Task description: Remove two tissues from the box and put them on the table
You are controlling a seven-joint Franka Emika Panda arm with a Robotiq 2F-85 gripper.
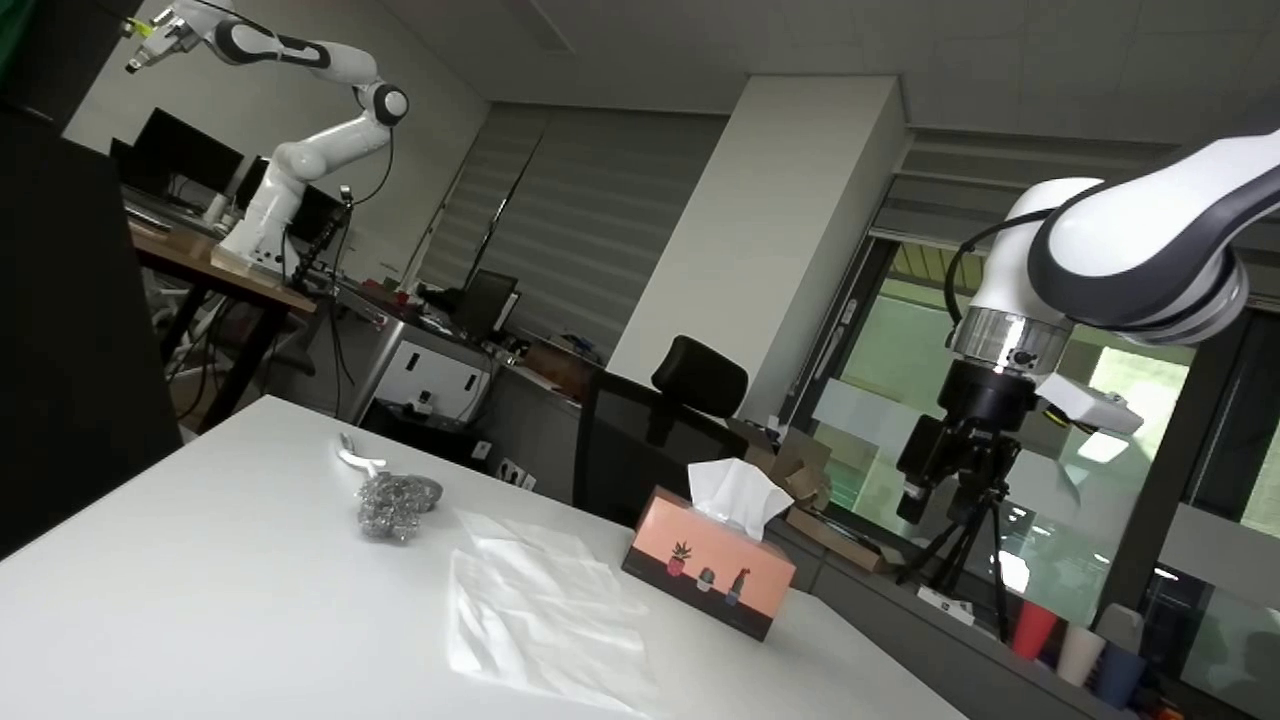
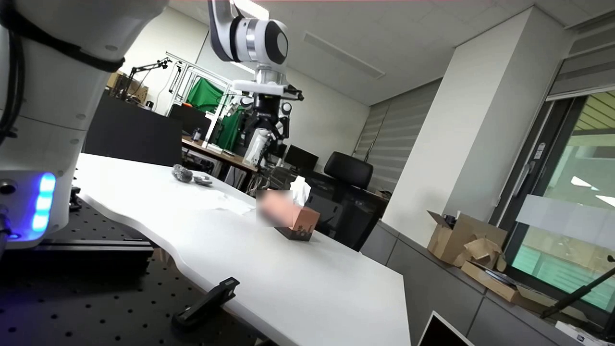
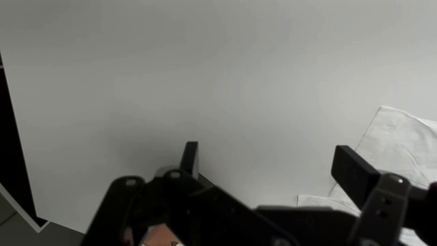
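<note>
The tissue box, pink-orange with a dark base and cactus pictures, stands near the table's edge in both exterior views. A white tissue sticks up from its top; it also shows in an exterior view. Spread, overlapping white tissues lie flat on the white table beside the box; I cannot tell how many. They show at the right in the wrist view. My gripper is open and empty, high above the table. A box corner shows low in the wrist view, mostly hidden.
A shiny grey bundle and a white-handled thing lie on the table beyond the tissues. A black chair stands behind the table. A black clamp sits at the table's edge near the robot base.
</note>
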